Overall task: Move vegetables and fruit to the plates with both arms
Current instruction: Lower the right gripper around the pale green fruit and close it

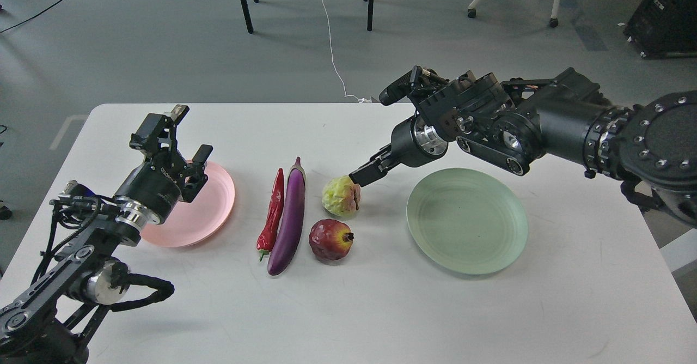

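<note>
White table [490,309], all produce clustered mid-table between two bare plates: green plate [467,220] right, pink plate [215,200] left, partly hidden behind left gripper [182,135], raised with fingers spread wide, holding nothing. Right gripper [364,176] low at yellow-green fruit [338,196], likely for a pick; fingers overlapping, spread unclear. Eggplant [288,222] touching chili [272,214]; pomegranate [330,238] apart, just below.

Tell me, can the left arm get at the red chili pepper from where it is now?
Probably yes. The left gripper hovers open over the pink plate, and the red chili pepper lies just beyond with bare table between; only the eggplant crowds its far side.
</note>
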